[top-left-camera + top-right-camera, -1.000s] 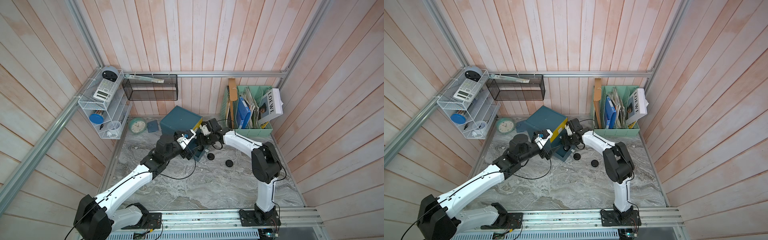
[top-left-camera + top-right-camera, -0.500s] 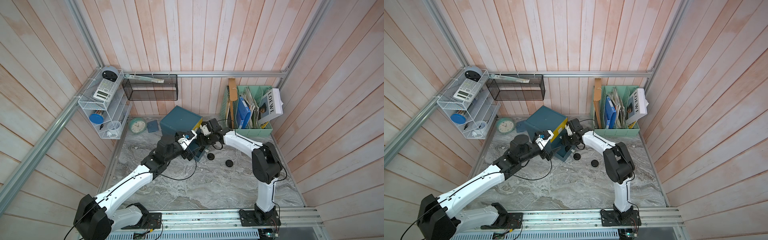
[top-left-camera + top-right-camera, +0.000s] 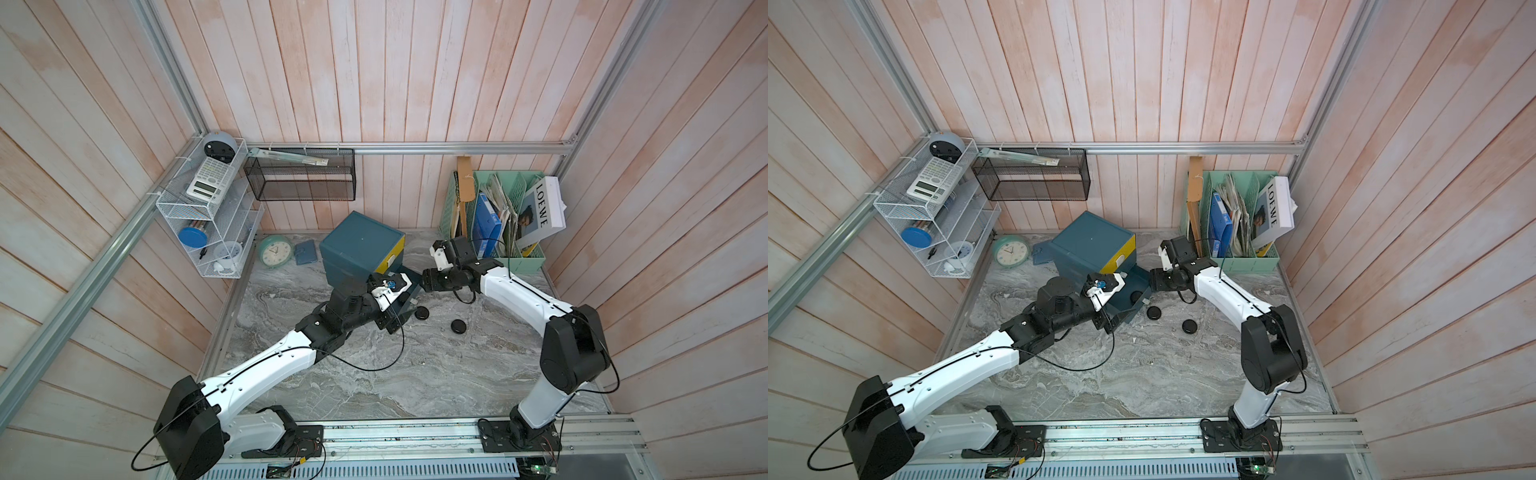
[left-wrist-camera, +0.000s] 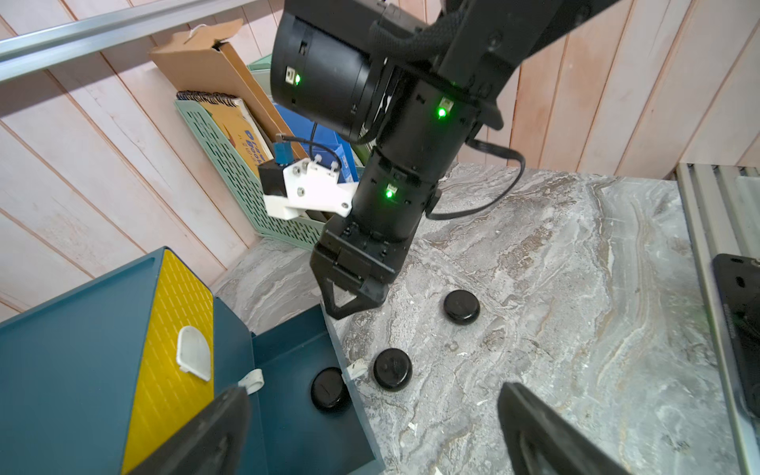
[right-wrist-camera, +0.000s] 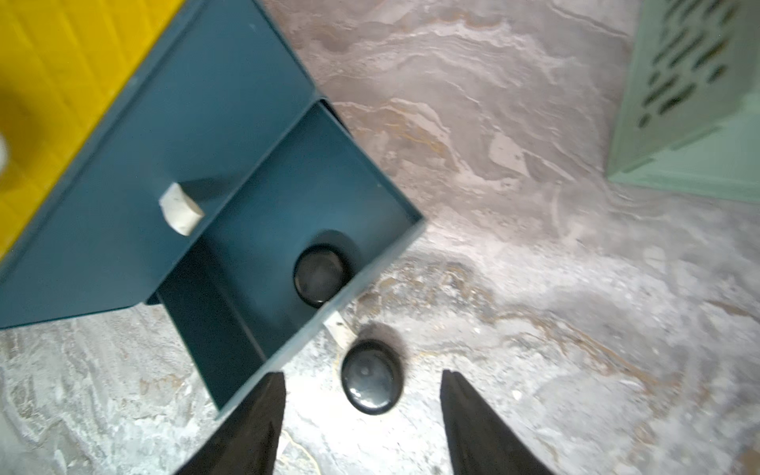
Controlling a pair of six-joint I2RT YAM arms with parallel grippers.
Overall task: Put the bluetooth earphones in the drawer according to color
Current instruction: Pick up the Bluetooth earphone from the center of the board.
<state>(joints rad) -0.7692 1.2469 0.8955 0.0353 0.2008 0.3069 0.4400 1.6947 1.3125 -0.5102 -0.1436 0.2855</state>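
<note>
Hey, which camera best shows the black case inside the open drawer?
The right wrist view: the case lies nearly whole and large against the front wall of the drawer. The left wrist view shows it smaller, at the same wall. In a top view it is a tiny dark spot.

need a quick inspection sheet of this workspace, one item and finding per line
surface: grey marble tabletop, a few pale specks.
job's things: teal cabinet with bottom drawer pulled open, one black case inside; near case on the tabletop close to the drawer front, far case farther out; no white or lilac cases seen.
clutter: mint clock; file rack stuffed with papers; wire shelf holding a calculator; mesh basket.
grippers: left gripper open, empty, at the open drawer; right gripper open, empty, over the near case.
cables: black cable loops off the left arm; wrist cable hangs at the right wrist.
surroundings: plank walls, aluminium frame, base rail.
</note>
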